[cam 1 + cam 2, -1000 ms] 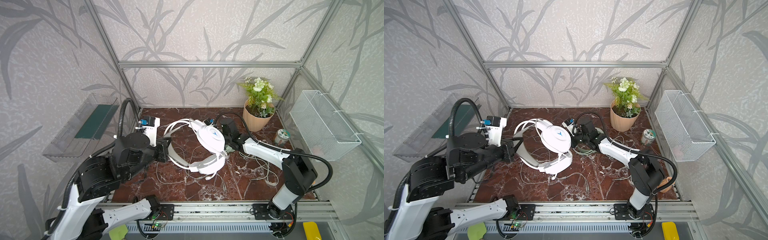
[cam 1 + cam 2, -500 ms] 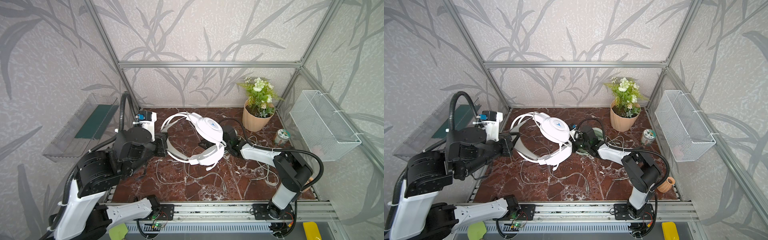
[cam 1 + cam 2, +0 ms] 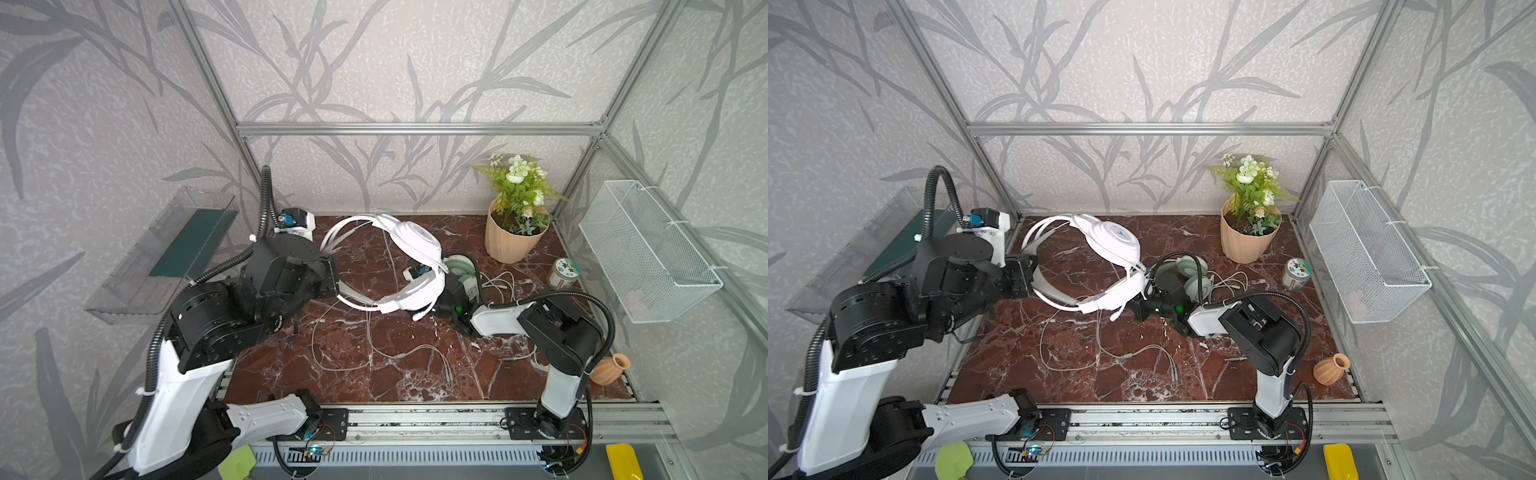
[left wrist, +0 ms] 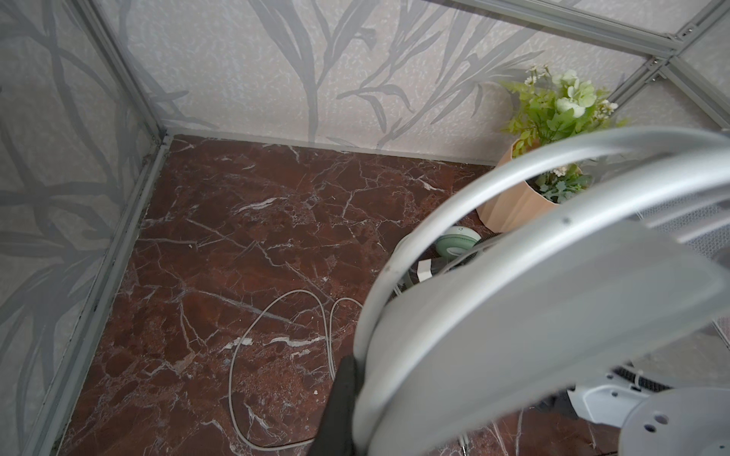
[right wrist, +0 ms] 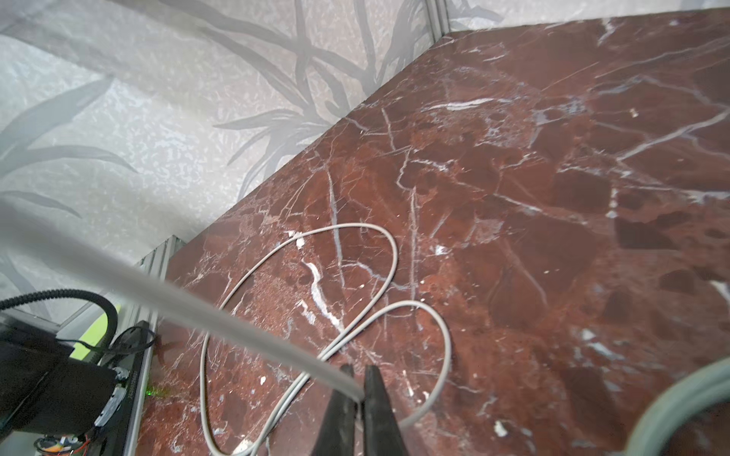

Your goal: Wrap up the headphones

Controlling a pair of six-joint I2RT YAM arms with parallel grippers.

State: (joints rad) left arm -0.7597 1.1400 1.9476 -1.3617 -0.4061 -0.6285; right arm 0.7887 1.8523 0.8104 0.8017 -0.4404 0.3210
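No words or numbers are legible anywhere; the only sign is a small blue V-like emblem [image 3: 1120, 234] on the white headset [image 3: 1100, 245] earcup.

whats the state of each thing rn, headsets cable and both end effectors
white headset, held up by its headband
mint headset, lying on the table
pale cable, loose loops on the table, unwrapped
left end effector, shut on white headset headband
right end effector, shut on pale cable
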